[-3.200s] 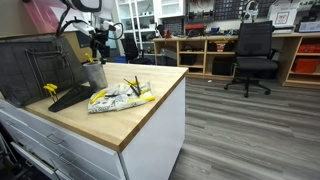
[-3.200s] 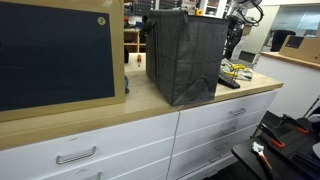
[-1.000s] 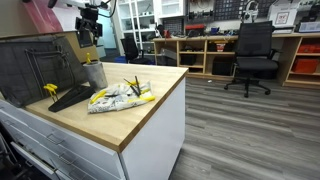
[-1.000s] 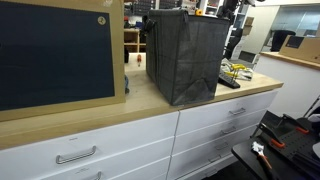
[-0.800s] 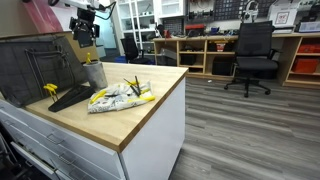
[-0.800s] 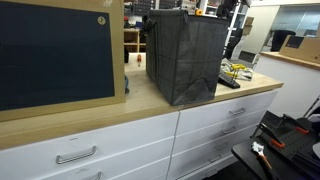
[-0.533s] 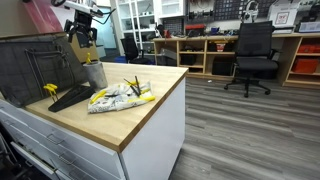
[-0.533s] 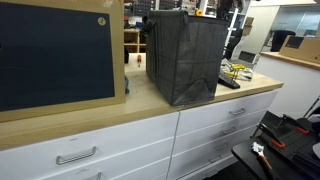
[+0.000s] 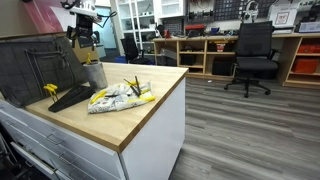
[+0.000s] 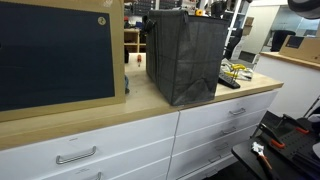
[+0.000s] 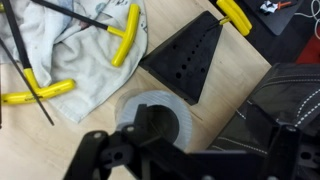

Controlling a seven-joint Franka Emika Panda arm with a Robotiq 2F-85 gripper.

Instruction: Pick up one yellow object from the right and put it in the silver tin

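The silver tin (image 9: 93, 73) stands upright on the wooden counter next to the fabric bag. In the wrist view it (image 11: 172, 122) lies straight below me, and its inside is dark and partly hidden. Several yellow objects (image 9: 135, 96) lie on a white cloth (image 9: 112, 99); the wrist view shows two (image 11: 126, 34) on the cloth (image 11: 70, 45). They also show far off in an exterior view (image 10: 236, 70). My gripper (image 9: 82, 38) hangs high above the tin, open and empty, with its fingers spread wide in the wrist view (image 11: 195, 160).
A large dark fabric bag (image 9: 35, 62) stands at the front edge of the counter and fills the middle of an exterior view (image 10: 185, 55). A black perforated wedge (image 11: 190, 62) lies beside the tin. The counter edge (image 9: 150, 125) drops to the floor. An office chair (image 9: 252, 55) stands far off.
My gripper has risen a little and drifted a little toward the bag. The tin and the yellow objects have not moved.
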